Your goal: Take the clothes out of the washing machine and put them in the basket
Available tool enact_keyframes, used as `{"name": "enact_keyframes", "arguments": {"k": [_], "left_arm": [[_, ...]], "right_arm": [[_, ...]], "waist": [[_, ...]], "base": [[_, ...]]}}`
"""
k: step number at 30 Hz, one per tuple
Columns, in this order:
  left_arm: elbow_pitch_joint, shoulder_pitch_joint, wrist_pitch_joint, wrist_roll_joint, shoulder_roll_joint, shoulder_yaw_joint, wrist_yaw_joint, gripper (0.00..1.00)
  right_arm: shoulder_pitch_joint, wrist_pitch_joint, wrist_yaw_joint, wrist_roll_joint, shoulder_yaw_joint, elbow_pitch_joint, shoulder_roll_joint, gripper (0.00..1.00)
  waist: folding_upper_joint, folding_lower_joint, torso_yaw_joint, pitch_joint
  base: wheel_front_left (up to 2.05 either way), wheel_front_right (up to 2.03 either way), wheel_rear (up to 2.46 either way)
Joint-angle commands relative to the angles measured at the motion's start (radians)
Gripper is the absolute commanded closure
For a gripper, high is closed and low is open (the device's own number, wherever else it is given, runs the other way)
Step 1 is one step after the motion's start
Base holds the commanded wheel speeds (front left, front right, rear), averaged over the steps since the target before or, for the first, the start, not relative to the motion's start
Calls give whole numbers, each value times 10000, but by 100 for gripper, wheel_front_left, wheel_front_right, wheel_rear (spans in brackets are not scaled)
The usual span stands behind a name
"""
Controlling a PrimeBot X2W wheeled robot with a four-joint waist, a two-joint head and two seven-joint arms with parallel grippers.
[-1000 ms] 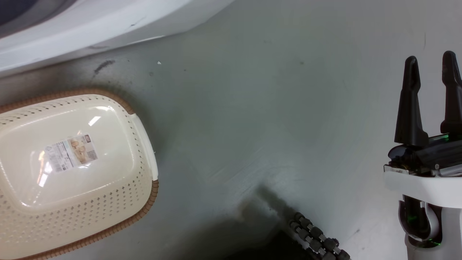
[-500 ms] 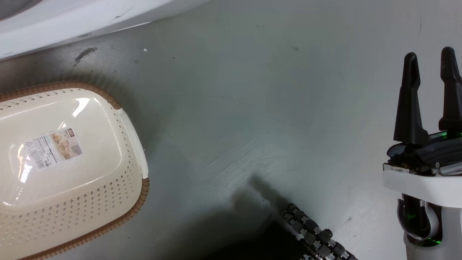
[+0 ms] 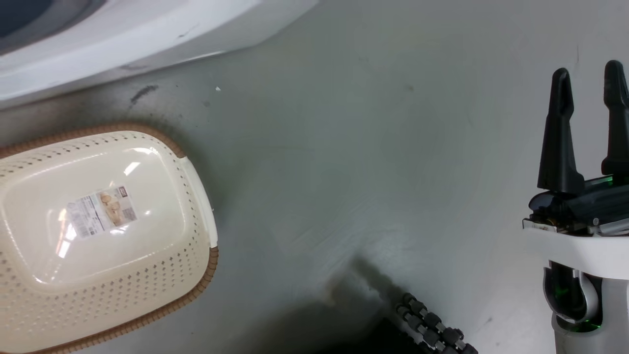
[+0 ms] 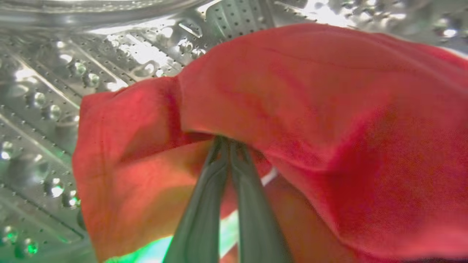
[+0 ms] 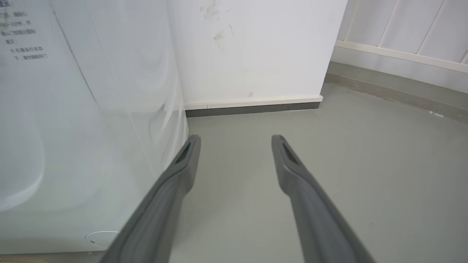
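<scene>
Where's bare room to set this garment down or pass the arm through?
The basket is bare inside. Open floor lies between it, the washing machine and the open right pincer. Crowded: in the drum, red clothes drape round the shut left pincer.

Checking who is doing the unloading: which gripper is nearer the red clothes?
Left. The left gripper is shut on the red clothes inside the drum; the right gripper hangs open over the floor beside the washing machine, holding nothing.
</scene>
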Motion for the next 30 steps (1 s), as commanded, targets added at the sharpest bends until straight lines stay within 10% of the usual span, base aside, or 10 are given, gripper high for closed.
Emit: {"name": "enact_keyframes", "arguments": {"k": [1,30], "left_arm": [[121,319,-380,-157,-117,-12,-15,100],[-340,5956,-6669,-2697,-800,-1296,-15,100]], "right_arm": [[5,-21,-7,-86,-22,14,-4,0],[1601,-21,-7,-1422,168,704,-6,0]], "waist": [[0,-1,191,-390],[0,-1,1356,-4430]], "base": [[0,0,0],[0,0,0]]}}
